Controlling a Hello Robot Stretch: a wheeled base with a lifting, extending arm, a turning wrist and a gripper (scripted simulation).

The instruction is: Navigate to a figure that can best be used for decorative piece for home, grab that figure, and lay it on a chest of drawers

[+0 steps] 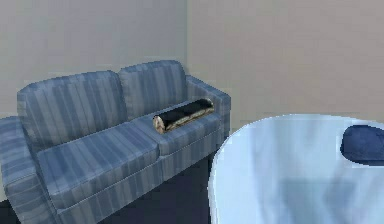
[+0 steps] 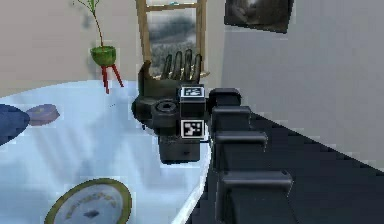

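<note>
The forward view looks onto a blue striped fabric sofa [image 1: 90, 140] in the left half of the frame, with a dark glossy cylinder [image 1: 185, 115] lying on its right seat. The round pale-blue counter [image 1: 270, 170] curves in at the lower right, and a dark blue rounded object [image 1: 362, 143] sits on it at the right edge.

The arm side view takes in the same counter [image 2: 80, 150]. The dark blue object [image 2: 8, 122] is at its left edge, and a round greenish plate [image 2: 90, 205] lies at the bottom. The dark square arm [image 2: 235, 150] rises right of centre and ends in two white marker squares [image 2: 191, 128]. The jaws sit just left of the squares. A dark, finger-topped figure [image 2: 178, 66] stands right behind the jaws, above the frame's centre, and its base is hidden. The state of the jaws cannot be told, nor whether they hold anything. A green potted plant [image 2: 103, 52] stands at the upper left, and a dark wall picture [image 2: 258, 12] hangs at the upper right.
</note>
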